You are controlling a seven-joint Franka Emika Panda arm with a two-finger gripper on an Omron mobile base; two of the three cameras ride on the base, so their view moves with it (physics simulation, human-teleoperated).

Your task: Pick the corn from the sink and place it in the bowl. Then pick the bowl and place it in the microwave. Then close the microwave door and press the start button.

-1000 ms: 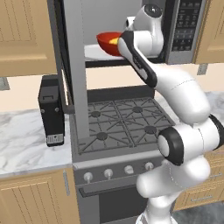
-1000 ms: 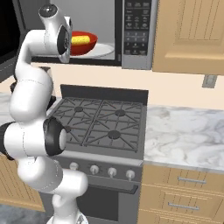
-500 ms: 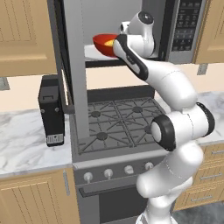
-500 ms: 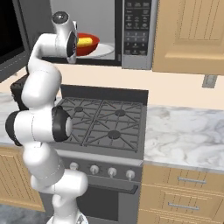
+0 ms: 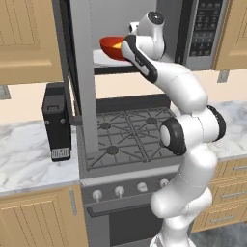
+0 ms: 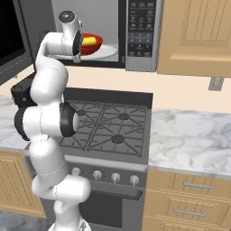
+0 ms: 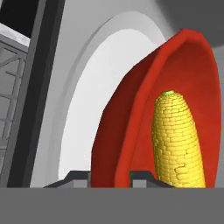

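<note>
**Kitchen range wall: bowl with corn held in the microwave**

Marble counter [image 6: 194, 140] flanks the gas stove [image 5: 128, 137] nearest the base; a black box appliance [image 5: 57, 125] stands on the counter left of the stove. Above, arm reaches up into the open microwave [image 6: 135, 31]. Gripper [image 7: 109, 177] is clamped on the red bowl [image 7: 131, 131] rim, one fingertip [image 7: 76, 177] outside the wall, the other inside. Corn [image 7: 177, 140] lies inside the bowl. Bowl sits over the white turntable plate [image 7: 87, 118]; contact with it I can't tell. Microwave door [image 5: 79, 62] stands swung open on the left. Keypad panel [image 6: 141, 25] is right of the cavity.
</note>
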